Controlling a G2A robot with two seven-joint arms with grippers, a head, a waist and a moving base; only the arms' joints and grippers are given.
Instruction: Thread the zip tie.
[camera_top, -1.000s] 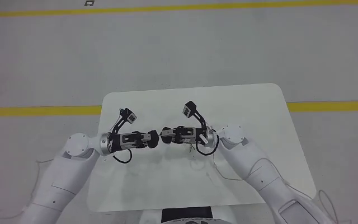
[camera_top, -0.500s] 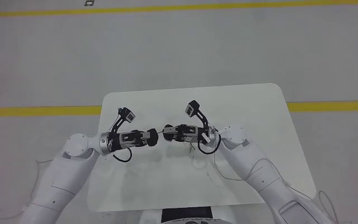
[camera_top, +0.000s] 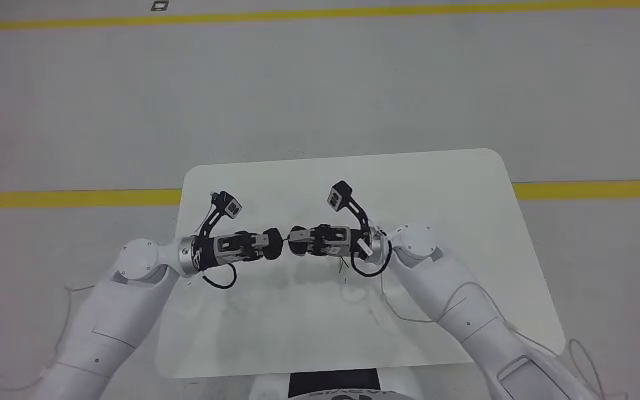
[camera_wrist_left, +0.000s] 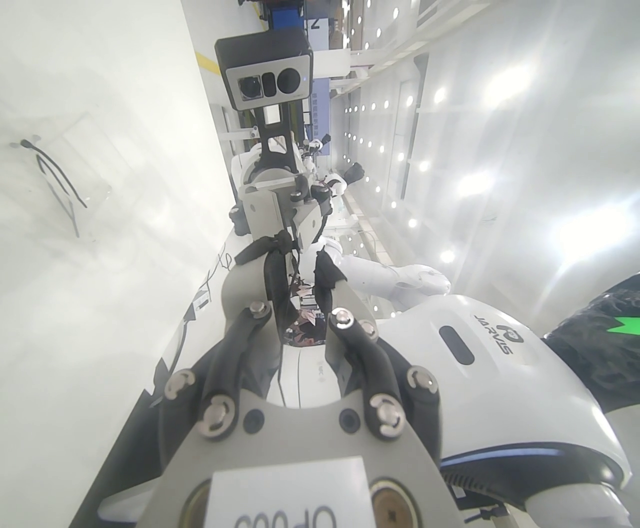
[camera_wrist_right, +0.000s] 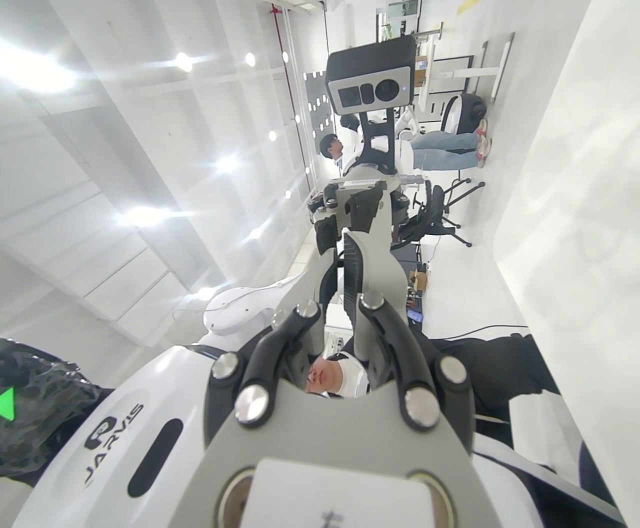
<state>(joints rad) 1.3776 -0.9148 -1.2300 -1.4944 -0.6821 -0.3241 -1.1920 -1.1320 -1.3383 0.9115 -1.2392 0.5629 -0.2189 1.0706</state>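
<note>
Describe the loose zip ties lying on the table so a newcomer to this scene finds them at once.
On the white table, find the right gripper, which meets the other arm's at mid-table. Near that arm's wrist, on the side towards the robot, lie the loose zip ties: thin black strips flat on the tabletop, touched by neither arm.

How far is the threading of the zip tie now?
Done: the zip tie is lifted off the table, between the left gripper and right gripper. In hand: the grippers stand tip to tip, aligning it. Left: likely the threading; whether the tail has entered the head is too small to tell.
</note>
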